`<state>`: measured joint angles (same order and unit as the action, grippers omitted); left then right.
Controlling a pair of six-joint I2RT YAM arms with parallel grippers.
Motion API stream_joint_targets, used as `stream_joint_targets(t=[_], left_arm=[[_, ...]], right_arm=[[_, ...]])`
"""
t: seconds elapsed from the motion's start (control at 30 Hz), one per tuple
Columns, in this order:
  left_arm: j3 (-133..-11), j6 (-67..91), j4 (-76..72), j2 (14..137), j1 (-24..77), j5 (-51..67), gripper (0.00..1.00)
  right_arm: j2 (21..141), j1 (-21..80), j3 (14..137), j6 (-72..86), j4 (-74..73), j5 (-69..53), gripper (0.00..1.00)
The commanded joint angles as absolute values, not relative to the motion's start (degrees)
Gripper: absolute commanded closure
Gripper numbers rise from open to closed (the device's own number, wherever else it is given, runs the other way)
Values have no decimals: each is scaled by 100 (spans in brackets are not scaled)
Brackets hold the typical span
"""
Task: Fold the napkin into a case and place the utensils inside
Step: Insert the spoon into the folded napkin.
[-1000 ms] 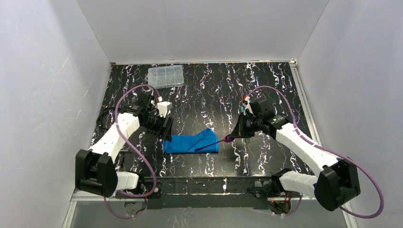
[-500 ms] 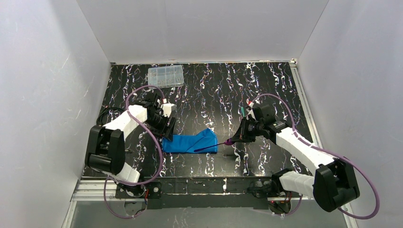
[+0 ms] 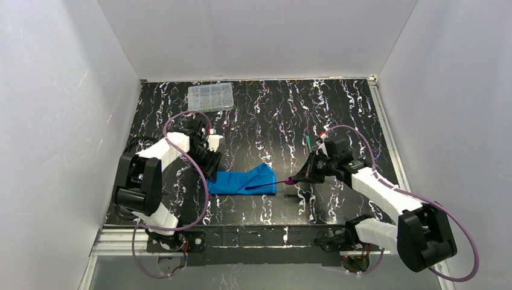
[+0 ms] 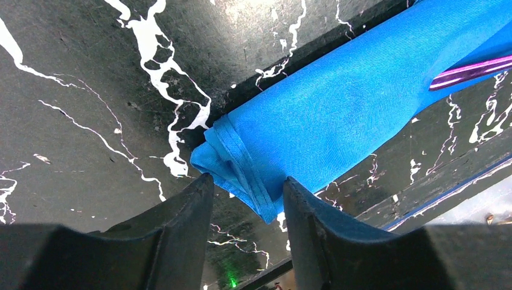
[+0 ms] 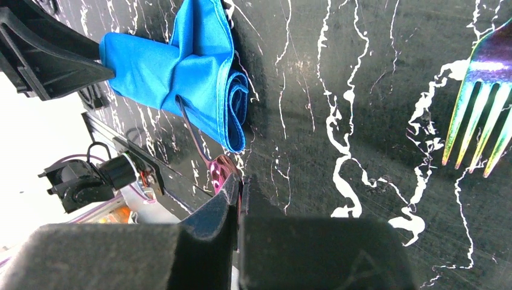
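Observation:
The napkin lies folded as a narrow blue case (image 3: pixel 241 181) in the middle of the table. My left gripper (image 3: pixel 211 172) stands at its left end; in the left wrist view the jaws (image 4: pixel 246 181) are open, straddling the case's folded corner (image 4: pixel 241 163) without squeezing it. My right gripper (image 3: pixel 296 178) is shut on the bowl of a purple-pink spoon (image 5: pixel 218 172). The spoon's handle (image 3: pixel 262 185) runs left across the case and slips under its flap (image 5: pixel 181 72). A green fork (image 5: pixel 483 109) lies loose on the table behind the right gripper (image 5: pixel 240 181).
A clear compartment box (image 3: pixel 210 96) sits at the back left. White walls close in the black marbled table (image 3: pixel 338 115) on three sides. A metal rail (image 3: pixel 259 232) runs along the near edge by the arm bases.
My left arm has drawn in and come down onto the case's left end, its jaws narrowing. The right gripper has edged slightly lower, still holding the spoon.

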<state>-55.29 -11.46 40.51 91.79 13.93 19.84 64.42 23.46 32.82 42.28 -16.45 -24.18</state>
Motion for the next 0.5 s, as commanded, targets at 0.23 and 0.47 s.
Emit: stream_joint_targets(t=[0.23, 0.47], left_arm=[[-5739, -1224, 4162, 9497, 1380, 1920, 63], [-5786, -1237, 4184, 9679, 1380, 1998, 71]], right_arm=[[6452, 2269, 2842, 4624, -550, -2518, 99], [6558, 2274, 2561, 4804, 132, -2542, 99]])
